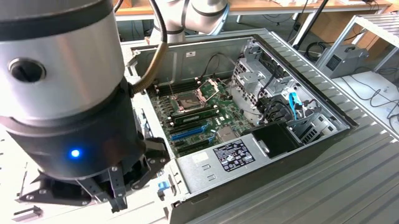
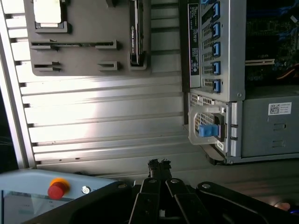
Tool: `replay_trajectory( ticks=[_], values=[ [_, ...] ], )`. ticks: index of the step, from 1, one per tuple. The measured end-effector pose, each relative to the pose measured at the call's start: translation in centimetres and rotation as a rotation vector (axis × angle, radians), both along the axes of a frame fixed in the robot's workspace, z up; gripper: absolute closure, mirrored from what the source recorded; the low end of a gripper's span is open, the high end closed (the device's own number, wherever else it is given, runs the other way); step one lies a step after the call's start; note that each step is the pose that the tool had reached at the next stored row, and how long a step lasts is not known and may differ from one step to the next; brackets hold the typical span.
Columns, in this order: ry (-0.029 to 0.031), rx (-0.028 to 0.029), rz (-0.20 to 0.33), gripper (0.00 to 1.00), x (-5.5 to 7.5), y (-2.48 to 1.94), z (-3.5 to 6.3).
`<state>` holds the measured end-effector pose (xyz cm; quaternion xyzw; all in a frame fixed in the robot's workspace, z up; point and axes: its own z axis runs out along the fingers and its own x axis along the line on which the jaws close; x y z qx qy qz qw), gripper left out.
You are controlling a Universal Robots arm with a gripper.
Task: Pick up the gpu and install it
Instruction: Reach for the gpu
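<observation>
gripper (image 2: 159,164) empty, jaws shut together, hovering over the slatted table (image 2: 103,126). gpu (image 2: 135,32) stands on edge in the grey holder (image 2: 79,56), well ahead of the gripper, untouched. judged step: approach before pickup. grasp calls for opened jaws set across the card's thin edge.

I work in a robotics lab: an opened computer case (image 1: 187,58) on a ribbed aluminium table (image 1: 324,186), cabled wooden benches (image 1: 268,7) along the frame's top, and a red stop button (image 2: 56,189).
</observation>
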<state>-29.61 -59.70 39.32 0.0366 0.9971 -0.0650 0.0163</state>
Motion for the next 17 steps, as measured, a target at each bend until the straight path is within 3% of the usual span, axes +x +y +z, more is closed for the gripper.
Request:
replay_trajectory(
  ticks=[4, 7, 14, 17],
  values=[
    [0.0000, 0.0059, 0.000, 0.89, 0.0, 1.03, 0.00],
    [0.0001, 0.0156, 0.000, 0.89, 0.0, 1.94, 0.00],
    [0.0000, 0.0331, 0.000, 0.89, 0.0, 4.96, 0.00],
    [-0.0001, 0.0363, 0.000, 0.89, 0.1, 5.76, -0.01]
  ],
)
